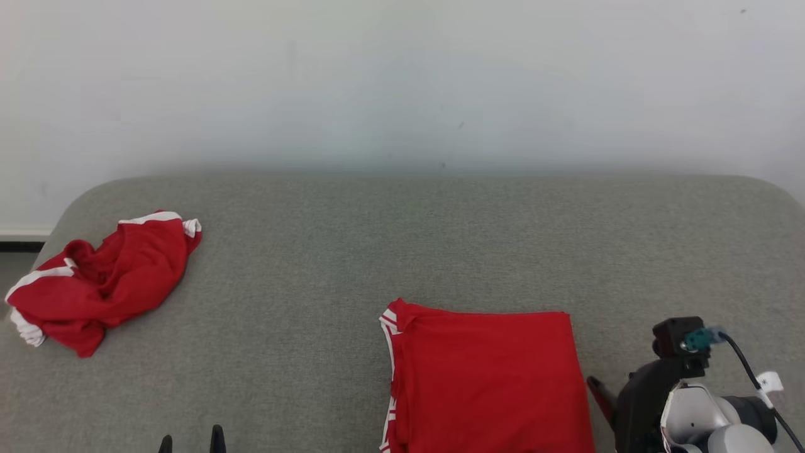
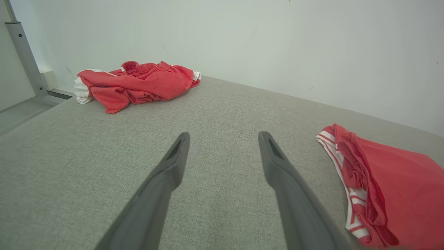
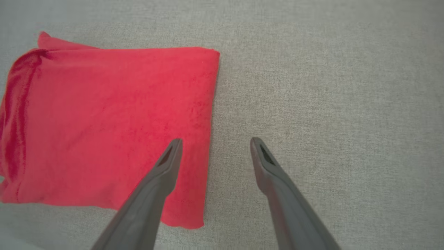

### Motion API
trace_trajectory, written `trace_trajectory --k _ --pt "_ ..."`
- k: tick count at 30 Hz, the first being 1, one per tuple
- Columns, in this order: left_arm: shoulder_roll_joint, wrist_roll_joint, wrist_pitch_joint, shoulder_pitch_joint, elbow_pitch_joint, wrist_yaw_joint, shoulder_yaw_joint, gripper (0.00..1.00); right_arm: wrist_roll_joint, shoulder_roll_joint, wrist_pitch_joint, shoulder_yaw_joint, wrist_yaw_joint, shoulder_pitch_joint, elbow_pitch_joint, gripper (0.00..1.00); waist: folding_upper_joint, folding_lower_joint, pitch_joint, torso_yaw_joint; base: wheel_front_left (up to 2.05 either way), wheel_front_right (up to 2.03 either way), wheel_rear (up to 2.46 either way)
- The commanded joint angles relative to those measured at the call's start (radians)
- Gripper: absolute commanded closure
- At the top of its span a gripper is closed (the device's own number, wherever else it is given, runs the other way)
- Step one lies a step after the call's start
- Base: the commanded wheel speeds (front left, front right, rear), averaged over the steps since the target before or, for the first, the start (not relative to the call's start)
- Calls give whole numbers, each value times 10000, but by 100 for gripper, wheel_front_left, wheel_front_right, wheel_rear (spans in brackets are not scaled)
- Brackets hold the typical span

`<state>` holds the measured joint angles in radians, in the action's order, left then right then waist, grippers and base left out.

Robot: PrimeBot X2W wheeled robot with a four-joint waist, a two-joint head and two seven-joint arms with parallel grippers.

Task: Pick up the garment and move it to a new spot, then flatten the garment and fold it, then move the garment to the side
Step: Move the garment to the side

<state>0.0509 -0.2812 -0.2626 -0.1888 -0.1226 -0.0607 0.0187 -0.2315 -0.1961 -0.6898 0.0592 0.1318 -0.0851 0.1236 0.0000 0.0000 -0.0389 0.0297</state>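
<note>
Our left claw (image 2: 223,135) is released, its two dark fingers spread wide over bare grey fabric near the front edge of the padded surface (image 1: 440,239), left of the middle. Our right claw (image 3: 215,140) is released too and grips nothing. In its wrist view one finger lies across the right-hand border of the folded red garment (image 3: 111,125) and the other over bare fabric just beside it. We cannot tell whether either finger touches the cloth.

We count two garments, both red with white trim. The folded red garment (image 1: 487,377) lies flat as a neat rectangle at the front edge, right of the middle, with its white-striped hem along its left side. The crumpled red garment (image 1: 104,280) sits in a loose heap at the left edge, toward the far left corner, well apart from the folded one.

One padded surface carries everything. It is grey, woven and has rounded far corners. A plain pale wall (image 1: 402,82) stands right behind it. In the left wrist view, a grey metal post (image 2: 24,55) rises against the wall beyond the left edge.
</note>
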Motion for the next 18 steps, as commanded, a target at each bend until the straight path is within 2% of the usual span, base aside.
trace_trajectory --k 1,7,18 --pt "-10 60 -28 -71 -12 4 -36 0 -77 26 -318 -61 -24 -121 92 0 0 0 75 189 0 0 0" --pt "-7 109 -28 21 30 -6 -211 0 4 233 -1433 411 -24 -718 724 0 0 0 240 684 0 0 0" --pt "-12 210 -28 632 379 -133 -141 0 1244 718 -1403 1404 -24 -1476 2096 0 0 0 955 1401 0 0 0"
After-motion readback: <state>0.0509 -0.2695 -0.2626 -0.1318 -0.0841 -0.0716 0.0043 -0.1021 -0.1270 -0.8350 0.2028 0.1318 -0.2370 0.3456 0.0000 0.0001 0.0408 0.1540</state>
